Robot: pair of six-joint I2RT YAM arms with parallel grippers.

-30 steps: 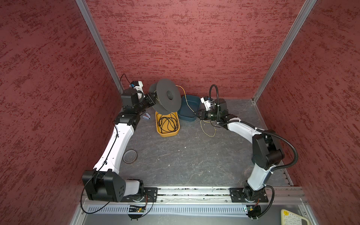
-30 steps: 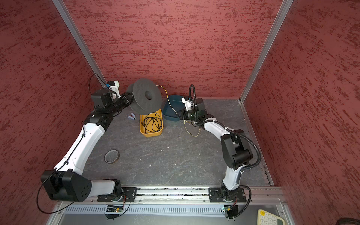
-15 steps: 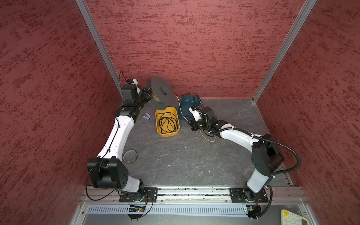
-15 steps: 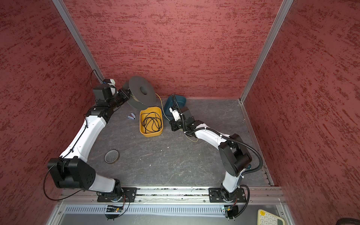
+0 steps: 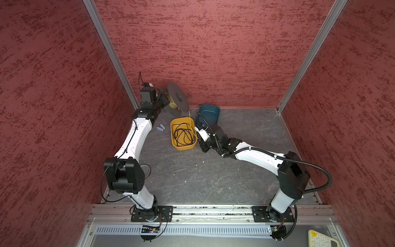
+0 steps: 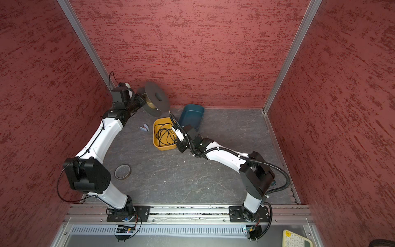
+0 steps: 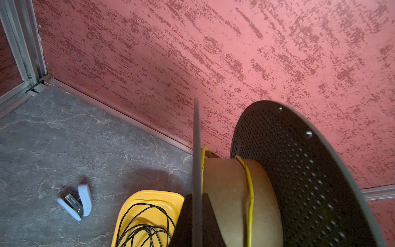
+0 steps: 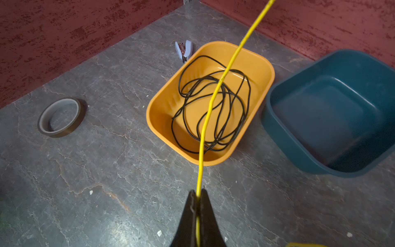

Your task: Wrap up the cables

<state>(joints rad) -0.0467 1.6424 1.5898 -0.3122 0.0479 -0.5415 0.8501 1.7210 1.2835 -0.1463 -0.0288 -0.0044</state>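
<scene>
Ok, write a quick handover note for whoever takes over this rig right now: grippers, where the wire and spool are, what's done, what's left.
Left gripper: shut on the rim of the black perforated spool with a brown cardboard core, held up near the back wall.
Right gripper: shut on the thin yellow wire, which runs from it up to the spool, passing over the yellow plastic tub.
Done: only a turn or so of wire shows on the core.
Left: wind on the rest of the yellow wire. The thin black cable lies loose in the yellow tub, unwrapped.
</scene>
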